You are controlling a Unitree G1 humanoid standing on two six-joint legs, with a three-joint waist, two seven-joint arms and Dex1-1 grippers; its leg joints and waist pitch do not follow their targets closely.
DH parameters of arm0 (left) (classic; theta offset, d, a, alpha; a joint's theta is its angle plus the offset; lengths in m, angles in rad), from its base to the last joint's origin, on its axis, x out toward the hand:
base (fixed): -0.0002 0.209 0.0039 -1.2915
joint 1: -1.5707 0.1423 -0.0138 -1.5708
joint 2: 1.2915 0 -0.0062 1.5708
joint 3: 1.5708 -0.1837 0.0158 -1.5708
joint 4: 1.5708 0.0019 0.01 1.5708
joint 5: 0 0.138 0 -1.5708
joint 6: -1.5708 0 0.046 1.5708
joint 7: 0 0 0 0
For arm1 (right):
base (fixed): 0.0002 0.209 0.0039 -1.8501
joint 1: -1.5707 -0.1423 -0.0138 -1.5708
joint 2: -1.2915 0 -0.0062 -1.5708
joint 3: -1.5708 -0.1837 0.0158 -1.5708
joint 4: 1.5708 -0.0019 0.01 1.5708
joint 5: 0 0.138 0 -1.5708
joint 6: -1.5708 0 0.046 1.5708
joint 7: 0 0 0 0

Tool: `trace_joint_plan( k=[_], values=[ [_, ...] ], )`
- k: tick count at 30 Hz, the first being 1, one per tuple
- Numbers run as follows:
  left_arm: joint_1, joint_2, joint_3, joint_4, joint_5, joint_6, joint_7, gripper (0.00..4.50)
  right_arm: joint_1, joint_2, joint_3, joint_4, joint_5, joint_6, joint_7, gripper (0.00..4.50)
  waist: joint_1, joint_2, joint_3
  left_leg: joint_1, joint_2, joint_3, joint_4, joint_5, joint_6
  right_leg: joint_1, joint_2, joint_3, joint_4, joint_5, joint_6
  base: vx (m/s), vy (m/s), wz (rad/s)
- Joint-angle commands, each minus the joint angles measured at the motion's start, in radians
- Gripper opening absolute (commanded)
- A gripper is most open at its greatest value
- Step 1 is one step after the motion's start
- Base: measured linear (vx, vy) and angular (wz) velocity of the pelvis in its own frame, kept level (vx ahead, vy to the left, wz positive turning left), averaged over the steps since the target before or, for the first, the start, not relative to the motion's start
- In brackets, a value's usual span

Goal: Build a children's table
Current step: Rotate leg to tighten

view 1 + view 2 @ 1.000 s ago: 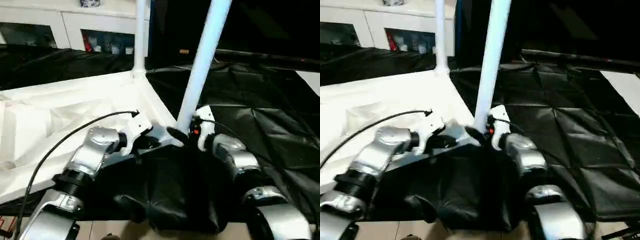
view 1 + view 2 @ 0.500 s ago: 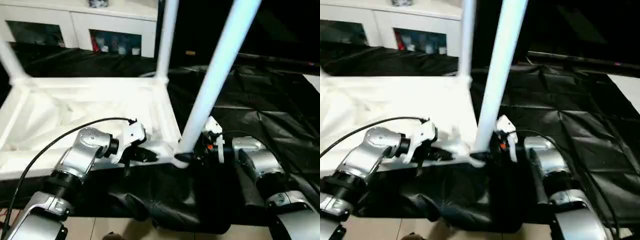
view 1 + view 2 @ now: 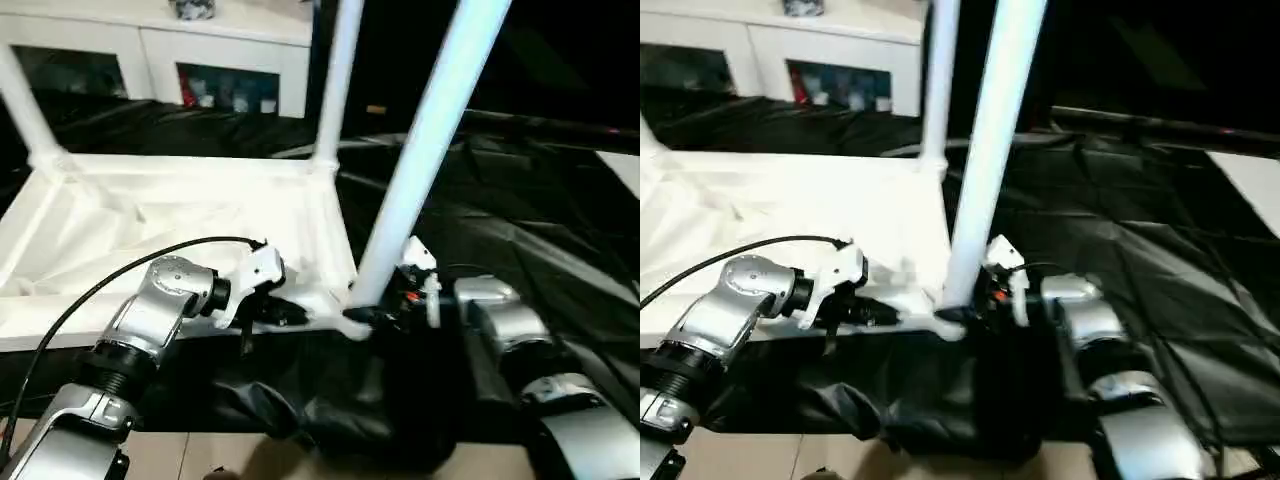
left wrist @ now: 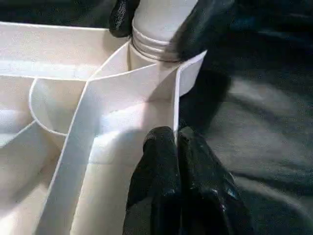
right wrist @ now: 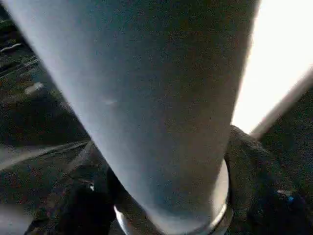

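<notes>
Your table top (image 3: 180, 215) lies upside down on the black sheet (image 3: 540, 220), ribbed side up, so its corner sockets face you for the legs. Your right gripper (image 4: 164, 22) is clenched around the foot of the near leg (image 3: 420, 160), just above the near corner socket (image 4: 146, 83), keeping the leg standing while it seats; its threaded collar is visible above the socket rim, so it looks not fully home. Your left gripper (image 4: 177, 161) pinches the thin outer wall of the table top right beside that socket, probably to stop the top from turning or sliding. Two more legs, one far leg (image 3: 338, 80) and another (image 3: 25, 105), already stand in sockets further from you, with the white cabinet (image 3: 150, 50) beyond them.
</notes>
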Motion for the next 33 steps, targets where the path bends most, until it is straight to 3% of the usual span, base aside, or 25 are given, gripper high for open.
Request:
trace_joint_plan(
  k=[1,7,12,14,18,19,22,23,27,31,33],
  values=[
    [-0.06,-0.088,0.002,-0.025,-0.013,0.01,0.094,0.0,0.022,0.06,0.022,0.078,-0.066,0.037,-0.192,2.63,-0.01,0.016,-0.039,0.015,0.002,-0.005,-0.074,-0.476,-0.045,0.017,-0.043,0.019,-0.106,-0.561,-0.119,-0.051,0.008,-0.06],
    [-0.076,-0.184,-0.019,-0.023,0.008,0.052,0.21,0.0,-0.032,0.18,-0.063,0.13,-0.013,0.082,-0.448,2.63,-0.029,0.017,-0.038,0.019,-0.003,-0.012,-0.072,-0.539,-0.035,0.006,-0.041,0.009,-0.122,-0.616,-0.094,0.0,0.0,0.0],
    [-0.074,-0.209,-0.03,-0.041,0.008,0.056,0.21,0.0,-0.051,0.217,-0.051,0.119,-0.018,0.053,-0.463,2.62,-0.037,0.027,-0.04,0.015,0.0,-0.015,-0.081,-0.558,-0.032,0.013,-0.039,0.002,-0.124,-0.546,-0.105,0.0,0.0,0.0],
    [-0.073,-0.205,-0.027,-0.042,0.01,0.056,0.211,0.0,-0.059,0.216,-0.07,0.096,0.006,0.068,-0.434,3.32,-0.035,0.026,-0.041,0.017,0.0,-0.012,-0.082,-0.552,-0.025,0.014,-0.039,0.004,-0.122,-0.505,-0.123,0.0,0.0,0.0],
    [-0.07,-0.188,-0.022,-0.041,0.011,0.051,0.209,0.0,-0.061,0.194,-0.07,0.065,0.003,0.075,-0.38,3.52,-0.03,0.024,-0.041,0.017,0.002,-0.005,-0.081,-0.523,-0.018,0.012,-0.041,0.01,-0.119,-0.467,-0.141,0.0,0.0,0.0],
    [-0.068,-0.178,-0.023,-0.042,0.009,0.041,0.196,0.0,-0.055,0.179,-0.054,0.05,-0.007,0.064,-0.341,3.76,-0.029,0.024,-0.042,0.017,0.003,-0.004,-0.081,-0.516,-0.016,0.015,-0.041,0.01,-0.119,-0.458,-0.145,0.0,0.0,0.0],
    [-0.056,-0.14,-0.023,-0.058,-0.014,0.012,0.12,0.0,-0.023,0.116,-0.01,-0.026,0.002,0.056,-0.153,3.76,-0.019,0.022,-0.048,0.01,0.005,0.003,-0.078,-0.445,0.006,0.024,-0.042,0.014,-0.11,-0.382,-0.159,0.0,0.0,0.0],
    [-0.055,-0.136,-0.024,-0.059,-0.014,0.014,0.115,0.0,-0.018,0.108,-0.003,-0.033,-0.001,0.05,-0.135,3.76,-0.016,0.023,-0.051,0.006,0.006,0.006,-0.078,-0.396,0.011,0.027,-0.041,0.017,-0.102,-0.317,-0.176,0.0,0.0,0.0],
    [-0.05,-0.109,-0.025,-0.067,-0.028,0.006,0.063,0.0,0.011,0.053,0.038,-0.081,-0.014,0.02,-0.013,3.76,-0.006,0.021,-0.056,0.007,0.008,0.015,-0.069,-0.314,0.029,0.031,-0.038,0.016,-0.089,-0.215,-0.217,0.029,-0.009,0.03],
    [-0.039,-0.076,-0.028,-0.076,-0.044,-0.018,-0.003,0.0,0.042,-0.004,0.074,-0.14,-0.007,0.038,0.127,3.76,0.01,0.021,-0.059,-0.001,0.006,0.022,-0.057,-0.199,0.056,0.04,-0.031,0.017,-0.064,-0.032,-0.258,0.058,-0.019,0.03],
    [-0.035,-0.064,-0.029,-0.079,-0.048,-0.021,-0.025,0.0,0.053,-0.022,0.085,-0.161,-0.005,0.048,0.169,3.76,0.017,0.023,-0.061,-0.003,0.006,0.022,-0.055,-0.173,0.066,0.045,-0.031,0.014,-0.057,-0.002,-0.266,0.0,0.0,0.0]
  ],
)
